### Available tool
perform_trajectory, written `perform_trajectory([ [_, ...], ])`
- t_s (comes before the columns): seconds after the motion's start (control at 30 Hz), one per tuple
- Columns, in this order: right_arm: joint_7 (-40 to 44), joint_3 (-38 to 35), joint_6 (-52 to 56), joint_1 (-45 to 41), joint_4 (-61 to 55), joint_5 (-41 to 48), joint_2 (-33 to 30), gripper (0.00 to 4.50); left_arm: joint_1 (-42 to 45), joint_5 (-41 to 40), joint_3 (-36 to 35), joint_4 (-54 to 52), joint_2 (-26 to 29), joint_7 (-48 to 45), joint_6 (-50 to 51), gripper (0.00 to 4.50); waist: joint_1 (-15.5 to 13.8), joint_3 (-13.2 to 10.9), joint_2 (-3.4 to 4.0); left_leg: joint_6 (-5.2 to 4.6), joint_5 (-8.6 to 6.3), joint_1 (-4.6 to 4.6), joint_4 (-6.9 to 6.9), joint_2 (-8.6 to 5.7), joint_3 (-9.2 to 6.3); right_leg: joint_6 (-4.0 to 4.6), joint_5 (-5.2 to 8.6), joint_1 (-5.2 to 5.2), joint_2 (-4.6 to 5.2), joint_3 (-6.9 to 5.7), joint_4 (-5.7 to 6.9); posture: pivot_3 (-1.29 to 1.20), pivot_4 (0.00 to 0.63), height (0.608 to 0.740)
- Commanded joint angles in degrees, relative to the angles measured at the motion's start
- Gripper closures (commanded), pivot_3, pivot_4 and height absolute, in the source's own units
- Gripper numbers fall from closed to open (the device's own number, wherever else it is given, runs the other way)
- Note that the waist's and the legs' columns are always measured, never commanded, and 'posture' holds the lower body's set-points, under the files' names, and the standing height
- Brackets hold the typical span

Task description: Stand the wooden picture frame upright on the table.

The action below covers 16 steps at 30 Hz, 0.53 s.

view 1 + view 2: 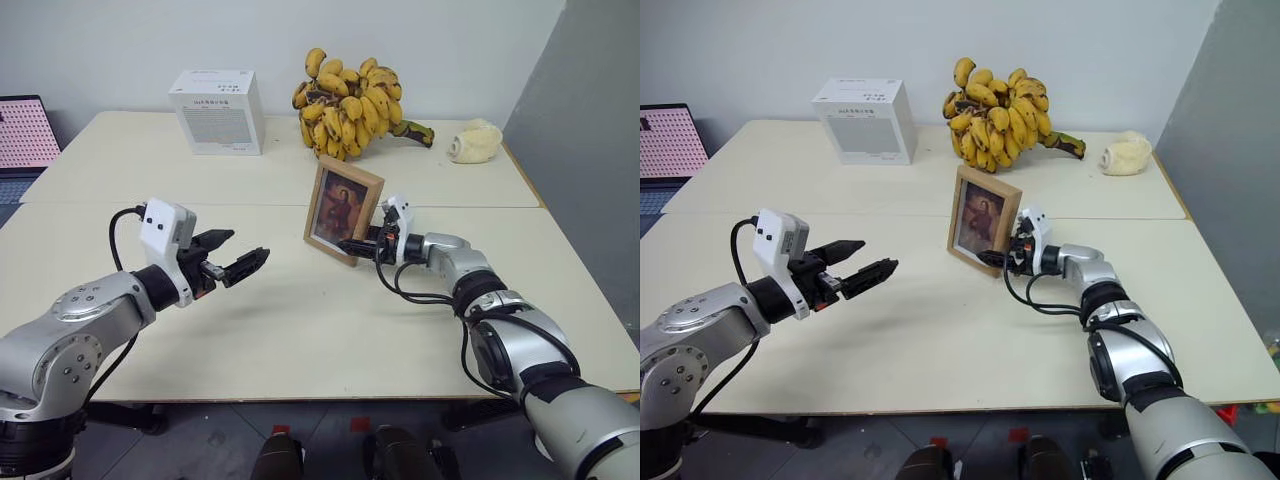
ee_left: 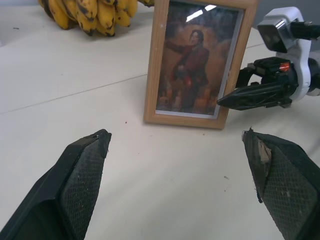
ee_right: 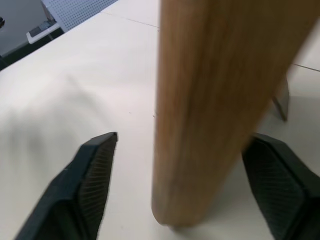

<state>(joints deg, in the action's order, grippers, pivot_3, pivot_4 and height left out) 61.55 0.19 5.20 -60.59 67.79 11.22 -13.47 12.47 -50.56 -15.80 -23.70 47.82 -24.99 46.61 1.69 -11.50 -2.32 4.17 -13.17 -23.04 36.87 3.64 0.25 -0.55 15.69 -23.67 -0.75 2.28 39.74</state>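
Note:
The wooden picture frame (image 1: pixel 343 210) stands upright on the table (image 1: pixel 300 335), just in front of the seam, its portrait facing me. My right gripper (image 1: pixel 352 245) is open at the frame's lower right corner. Its fingers (image 3: pixel 90 170) sit on either side of the frame's side edge (image 3: pixel 200 115); one is clear of the wood and the other is partly hidden behind it. My left gripper (image 1: pixel 248 247) hovers open over the table to the left, well apart from the frame and pointing at it. From the left wrist, the frame (image 2: pixel 197 60) shows between the spread fingertips (image 2: pixel 95 145).
A white box (image 1: pixel 218 110) stands at the back of the table, with a bunch of bananas (image 1: pixel 350 100) behind the frame and a pale lump (image 1: pixel 475 142) at the back right. A pink patterned panel (image 1: pixel 25 135) lies off the left edge. A grey wall borders the right side.

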Motion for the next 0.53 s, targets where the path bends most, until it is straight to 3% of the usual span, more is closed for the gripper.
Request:
perform_trajectory([
  [0.03,0.9,0.83,-2.61,5.72,-8.32,-2.84,-5.69,0.08,2.3,0.78,-1.49,1.17,1.35,-2.86,-0.39,0.0,-0.12,0.0,0.0,0.0,0.0,-0.01,0.0,0.0,-0.02,-0.01,0.0,0.02,0.0,-0.02,-0.03,0.0,0.15,0.74],
  [0.17,-1.18,1.12,2.96,17.68,-31.97,-3.76,-12.69,0.08,4.12,-0.82,-3.03,3.62,3.5,-5.49,2.63,0.0,0.17,0.0,0.01,0.0,0.0,0.0,-0.02,0.0,0.04,-0.07,0.03,0.03,0.01,0.05,-0.11,0.0,0.15,0.74],
  [0.33,-8.34,-3.49,30.61,27.92,-74.38,7.69,-16.97,0.08,6.89,-1.95,-4.39,8.22,8.14,-11.66,5.72,0.0,0.97,-0.07,0.12,0.01,-0.01,0.03,-0.1,0.05,-0.01,-0.23,0.15,-0.08,-0.07,0.06,0.06,0.0,0.15,0.74],
  [0.43,-14.59,-5.71,43.9,28.72,-87.05,12.7,-16.33,0.08,9.29,-0.65,-3.45,11.78,9.8,-15.02,5.51,0.0,1.62,-0.07,0.13,0.03,0.0,0.06,-0.14,0.05,0.01,-0.24,0.16,-0.27,-0.09,0.08,0.26,0.0,0.15,0.74],
  [0.53,-18.89,-5.89,49.69,29.4,-92.58,14.21,-16.17,0.08,11.26,2.14,-1.47,14.81,10.92,-18.45,3.73,0.0,1.54,-0.03,0.06,0.06,0.02,0.17,-0.11,0.06,-0.15,-0.23,0.17,-0.11,-0.13,0.01,0.25,0.0,0.15,0.74],
])
